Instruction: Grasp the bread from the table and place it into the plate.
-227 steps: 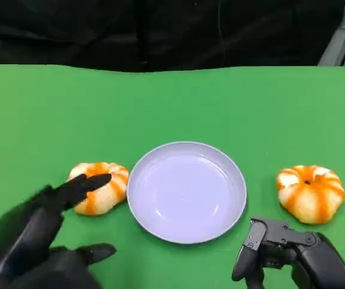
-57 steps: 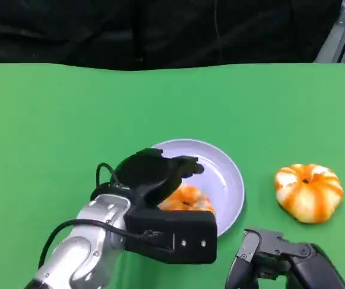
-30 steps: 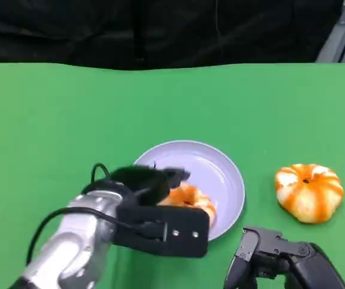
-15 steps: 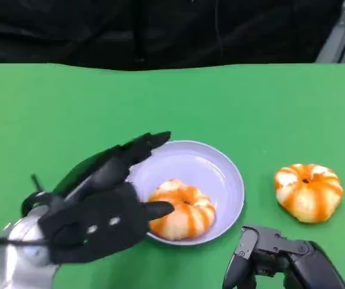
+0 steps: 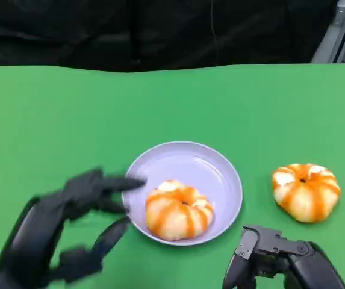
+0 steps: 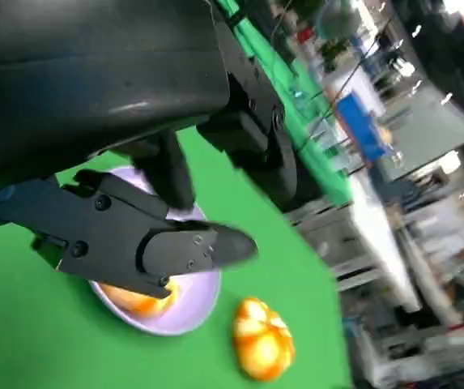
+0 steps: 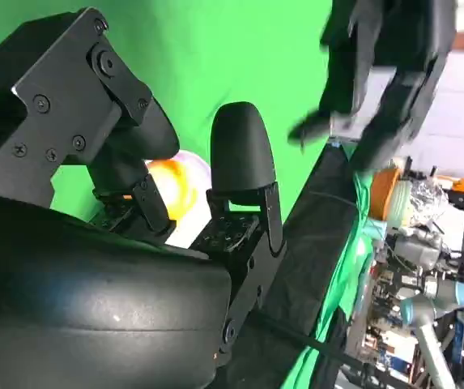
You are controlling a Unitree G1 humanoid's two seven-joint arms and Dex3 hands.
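An orange-and-white striped bread [image 5: 178,209] lies in the near part of the pale lilac plate [image 5: 190,161]. My left hand [image 5: 64,232] hovers blurred at the plate's left, fingers spread, holding nothing, clear of the bread. In the left wrist view its fingers [image 6: 159,243] reach over the plate [image 6: 193,301] and the bread [image 6: 138,301]. A second striped bread [image 5: 306,191] sits on the table to the right of the plate, also seen as the loose bread [image 6: 262,339]. My right hand [image 5: 280,265] hovers at the near right, empty, fingers apart [image 7: 244,154].
The green table [image 5: 52,120] stretches wide on all sides of the plate, ending at a dark backdrop behind. A grey metal frame [image 5: 335,30] stands at the far right corner. The right wrist view catches the bread in the plate [image 7: 171,186] past the fingers.
My left hand let go of the bread in the plate and drew back to the near left. The bread stays in the plate. The right hand has not moved.
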